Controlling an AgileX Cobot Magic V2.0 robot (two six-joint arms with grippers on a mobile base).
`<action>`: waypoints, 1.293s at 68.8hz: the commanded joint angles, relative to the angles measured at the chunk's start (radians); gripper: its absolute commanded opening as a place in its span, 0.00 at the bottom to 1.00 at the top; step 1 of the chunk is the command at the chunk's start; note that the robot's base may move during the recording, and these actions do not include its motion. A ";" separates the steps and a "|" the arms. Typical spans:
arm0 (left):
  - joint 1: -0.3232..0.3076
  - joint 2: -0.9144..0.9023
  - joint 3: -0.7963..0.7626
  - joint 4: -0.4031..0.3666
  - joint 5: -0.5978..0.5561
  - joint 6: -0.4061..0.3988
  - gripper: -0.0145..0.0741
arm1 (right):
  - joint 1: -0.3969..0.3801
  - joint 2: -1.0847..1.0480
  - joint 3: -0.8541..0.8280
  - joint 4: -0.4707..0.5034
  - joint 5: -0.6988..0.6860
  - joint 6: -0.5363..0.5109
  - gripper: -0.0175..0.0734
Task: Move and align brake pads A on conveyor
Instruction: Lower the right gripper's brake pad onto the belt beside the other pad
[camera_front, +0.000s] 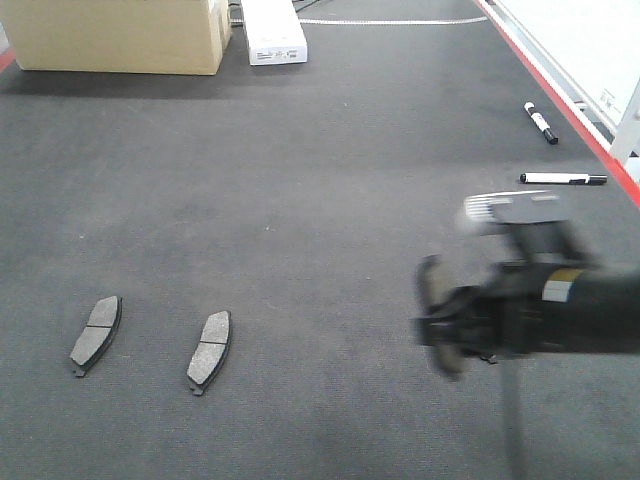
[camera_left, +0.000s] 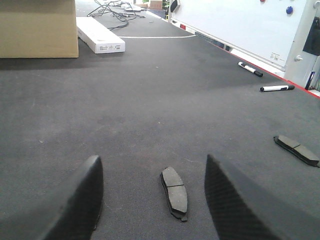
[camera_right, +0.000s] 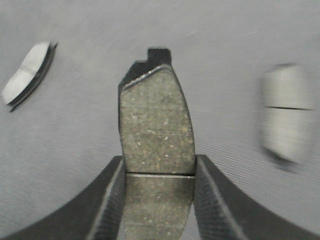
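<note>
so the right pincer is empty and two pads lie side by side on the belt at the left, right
Not quite: the right pincer is not empty; it is shut on a brake pad, as the right wrist view shows. The rest holds: two pads lie side by side on the belt at the left.

Front view looks down on the conveyor (camera_front: 300, 200) from above; both wrist views sit low over that shared belt, right closest.

Four brake pads (camera_front: 97, 334), two marker pens (camera_front: 541, 122), one cardboard box (camera_front: 120, 35), one white carton (camera_front: 272, 32).
</note>
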 joint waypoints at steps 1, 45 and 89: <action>-0.002 0.015 -0.023 0.002 -0.071 -0.006 0.63 | 0.047 0.087 -0.097 -0.022 -0.069 0.072 0.27; -0.002 0.015 -0.023 0.002 -0.071 -0.006 0.63 | 0.054 0.551 -0.474 -0.274 0.171 0.409 0.30; -0.002 0.015 -0.023 0.002 -0.071 -0.006 0.63 | 0.054 0.550 -0.496 -0.276 0.219 0.409 0.66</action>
